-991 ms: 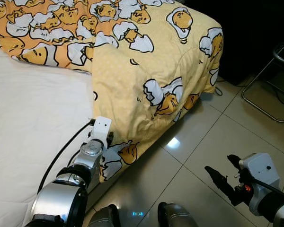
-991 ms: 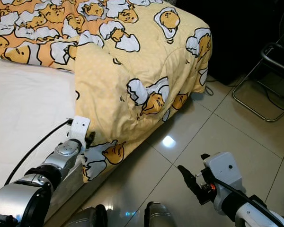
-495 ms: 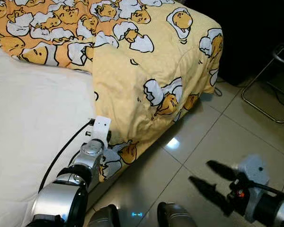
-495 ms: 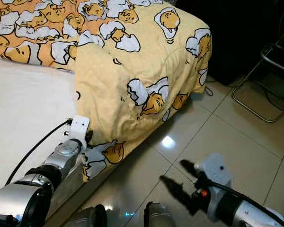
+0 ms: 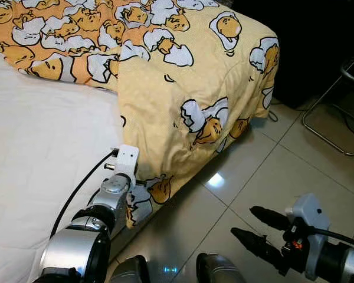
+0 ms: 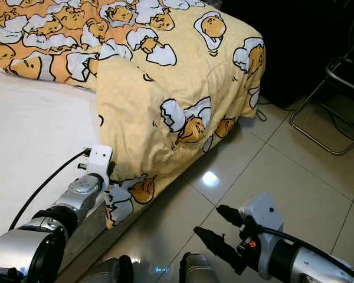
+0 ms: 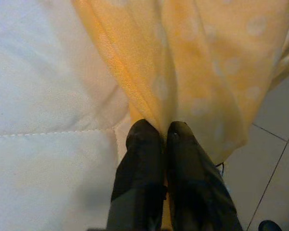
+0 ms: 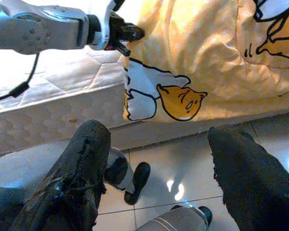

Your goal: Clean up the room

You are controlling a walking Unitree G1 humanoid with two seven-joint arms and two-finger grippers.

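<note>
A humanoid robot stands at the corner of a bed [image 5: 41, 153], making it up as part of tidying the room. Its left end effector [image 7: 156, 132] is pinched tight on the edge of a yellow quilt [image 5: 183, 88], right where the fabric meets the white mattress; the wrist view shows the cloth caught between the two closed black fingers [image 7: 139, 159]. The quilt, printed with cartoon egg figures, lies spread over the far part of the bed, with one corner spilling over the side and hanging close to the tiled floor [image 5: 271, 171].

The right end effector [image 5: 251, 223] hangs high over the floor with its fingers spread wide, holding nothing, and points toward the drooping quilt hem. A metal chair frame [image 5: 342, 100] stands well apart by the dark wall.

The step in hand appears to be getting a two-handed hold on the quilt. The next move likely calls for the right arm to reach in and close on the hanging hem, so that both arms can lift and spread the cover over the bare mattress. The loose fabric may sag or slip if gripped too near its edge.
</note>
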